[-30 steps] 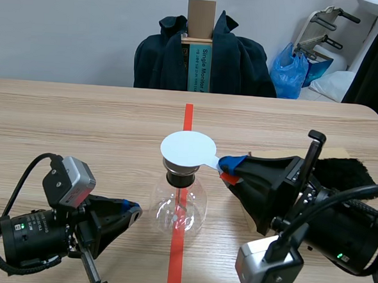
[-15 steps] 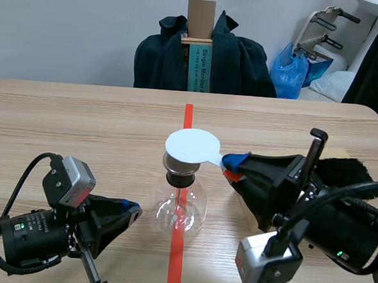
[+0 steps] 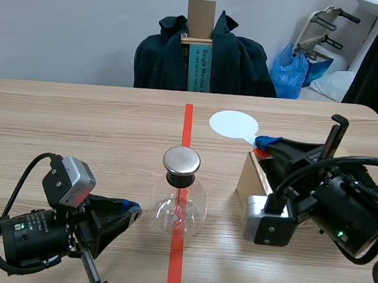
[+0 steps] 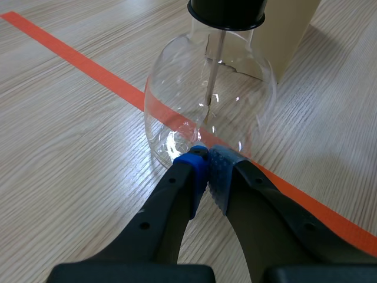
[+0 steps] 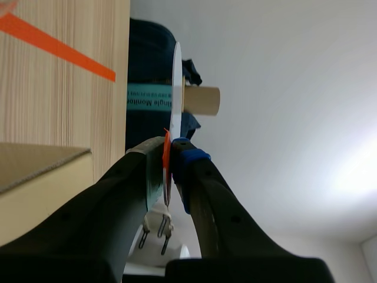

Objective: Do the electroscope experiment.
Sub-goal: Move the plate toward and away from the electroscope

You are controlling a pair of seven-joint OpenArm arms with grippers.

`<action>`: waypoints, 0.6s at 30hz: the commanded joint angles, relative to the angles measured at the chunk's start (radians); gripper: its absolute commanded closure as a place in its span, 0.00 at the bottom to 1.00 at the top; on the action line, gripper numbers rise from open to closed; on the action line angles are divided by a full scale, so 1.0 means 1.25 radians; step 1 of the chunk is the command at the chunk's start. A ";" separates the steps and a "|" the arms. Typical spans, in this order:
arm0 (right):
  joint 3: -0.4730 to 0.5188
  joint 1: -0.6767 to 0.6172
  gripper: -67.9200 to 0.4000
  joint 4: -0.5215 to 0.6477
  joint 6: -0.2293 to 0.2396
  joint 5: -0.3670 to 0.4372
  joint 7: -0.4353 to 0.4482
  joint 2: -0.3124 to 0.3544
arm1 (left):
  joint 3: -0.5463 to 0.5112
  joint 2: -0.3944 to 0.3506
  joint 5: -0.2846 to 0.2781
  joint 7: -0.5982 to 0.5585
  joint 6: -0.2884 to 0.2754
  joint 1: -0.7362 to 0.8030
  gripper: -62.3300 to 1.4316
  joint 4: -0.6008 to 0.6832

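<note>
You worked at a pale wood counter (image 3: pixel 80 128) with an orange-red tape line (image 3: pixel 188 119) down its middle and a chair (image 3: pixel 245 65) draped in dark clothing at the upper centre of the frame.

**Position of parts**
- The electroscope flask (image 3: pixel 178 208) stood upright on the tape line at lower centre, with its metal cap (image 3: pixel 181 160) bare.
- Your left pincer (image 3: pixel 132 208) lay low at lower left. Its tips were closed on nothing and sat just beside the flask's lower wall. Contact could not be confirmed.
- Your right pincer (image 3: pixel 262 148) was clamped on the red handle of the white disc (image 3: pixel 233 124), above a cardboard box (image 3: pixel 252 177) at centre right.
- The disc hung well apart from the cap, up and to the right of it.

**Step in hand**
This was judged to be the carry stage: the disc was in the grip but no longer presented to the cap.

**Next move**
You needed to carry the disc further away from the cap. The flask had to stay undisturbed, so the left pincer was best kept where it was.

**Orientation**
- The disc lay roughly flat with its face upward. Its long axis ran from the right pincer toward the upper left of the frame, disc end leading.
- In the right wrist view it appeared edge-on between the fingers.
- The flask's axis was vertical, with its rod (image 4: pixel 211 82) hanging straight down inside.
</note>
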 commanded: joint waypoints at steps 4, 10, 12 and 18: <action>0.002 0.005 0.98 0.014 -0.009 0.009 -0.063 0.004 | -0.004 0.004 -0.005 -0.014 0.002 -0.002 0.93 0.014; 0.002 0.005 0.98 0.014 -0.009 0.009 -0.090 0.004 | -0.004 0.004 -0.005 -0.014 0.002 -0.002 0.93 0.014; 0.002 0.005 0.98 0.014 -0.009 0.009 -0.084 0.004 | -0.004 0.004 -0.005 -0.014 0.002 -0.002 0.93 0.014; 0.002 0.005 0.98 0.014 -0.009 0.009 0.002 0.004 | -0.004 0.004 -0.005 -0.014 0.002 -0.002 0.93 0.014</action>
